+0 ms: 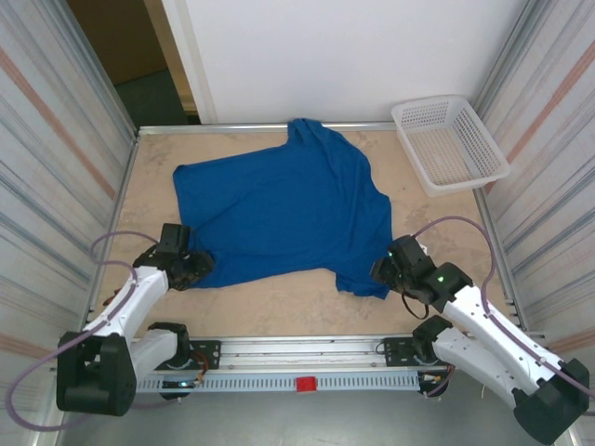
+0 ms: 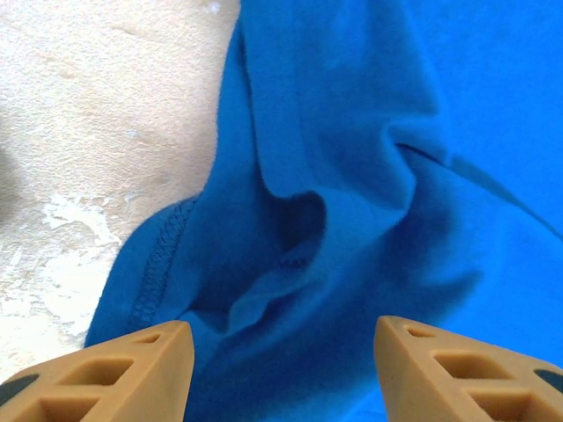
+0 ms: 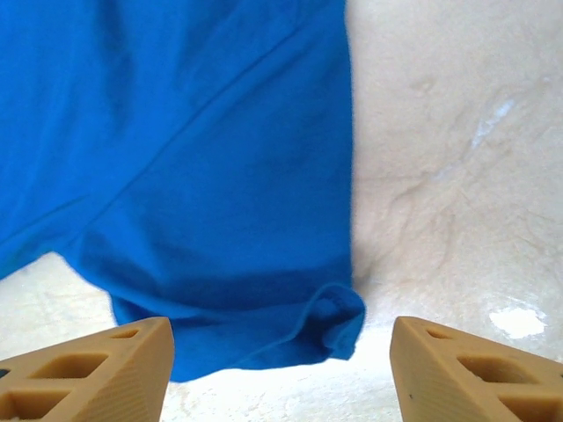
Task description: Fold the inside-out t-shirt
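Starting at the bottom of the top view: the left gripper point(image 1: 189, 267) sits at the lower-left corner of the inside-out t-shirt point(image 1: 284, 209) and the right gripper point(image 1: 388, 268) at its lower-right corner, both low over the table point(image 1: 279, 311). In the left wrist view the fingers point(image 2: 132, 374) stand well apart, with a rumpled bit of stitched hem lying in the gap. Neither pad appears to pinch it, so I read these jaws as open and holding nothing. In the right wrist view the fingers point(image 3: 97, 369) are likewise wide. The hem corner lies between them at bottom centre of the frame, touching neither finger, so this one is also open and empty. Moving up the top view, the shirt lies spread over the centre of the table, mostly flat. The upward face is plain blue, with one lobe reaching the left of the frame and another bunched against the far edge at upper centre. Near the left gripper the edge is doubled back over itself. Judgement: the laying-out looks roughly done, no fold is made yet, and all the folding remains. I cannot tell from these views whether the shirt has been turned right side out. At upper right, well apart from the cloth, stands a white basket point(image 1: 451, 177).
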